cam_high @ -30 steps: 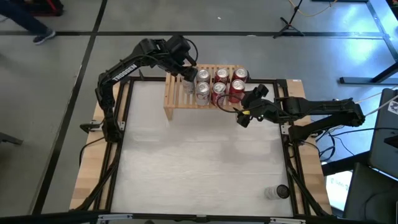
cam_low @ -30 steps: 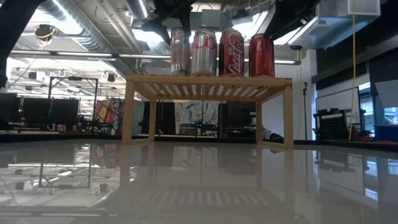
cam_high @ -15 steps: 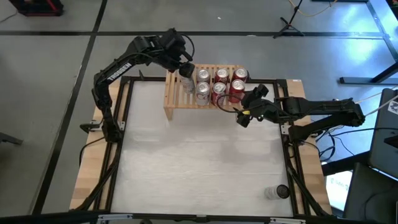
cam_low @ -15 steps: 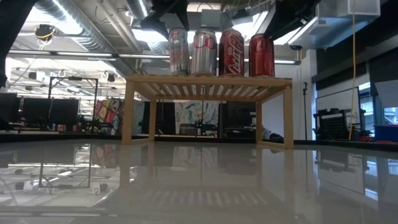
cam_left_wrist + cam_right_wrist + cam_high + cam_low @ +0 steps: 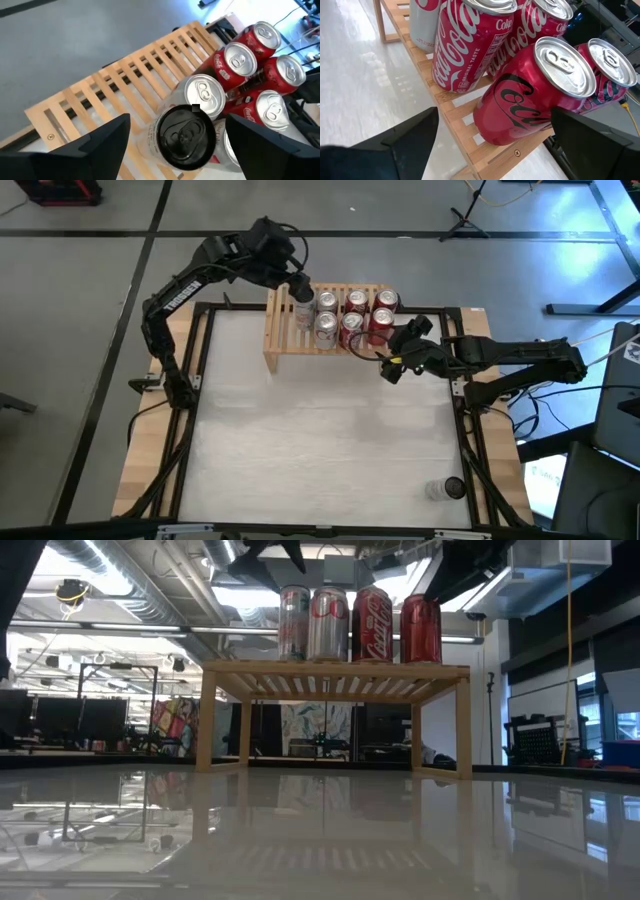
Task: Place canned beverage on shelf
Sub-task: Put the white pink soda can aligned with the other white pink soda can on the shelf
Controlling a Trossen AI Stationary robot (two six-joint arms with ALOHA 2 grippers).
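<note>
The light-wood shelf [image 5: 285, 330] stands at the table's far edge, with several silver and red cans upright on its slatted top. A silver can with a black top [image 5: 186, 136] stands leftmost among them, also in the high view [image 5: 303, 311] and the low view [image 5: 294, 624]. My left gripper [image 5: 296, 284] hovers open above and behind this can, its fingers wide apart on either side and clear of it. My right gripper [image 5: 392, 358] waits open by the shelf's right end, facing the red cans [image 5: 535, 90].
A red can [image 5: 421, 628] stands near the shelf's right end, and free slats [image 5: 100, 95] lie to the left of the cans. A dark-topped can [image 5: 452, 488] stands at the table's near right corner. The white tabletop [image 5: 320, 440] spreads in front of the shelf.
My left gripper has risen a little above the black-topped silver can, its fingers as wide apart as before. The can stays upright on the shelf.
</note>
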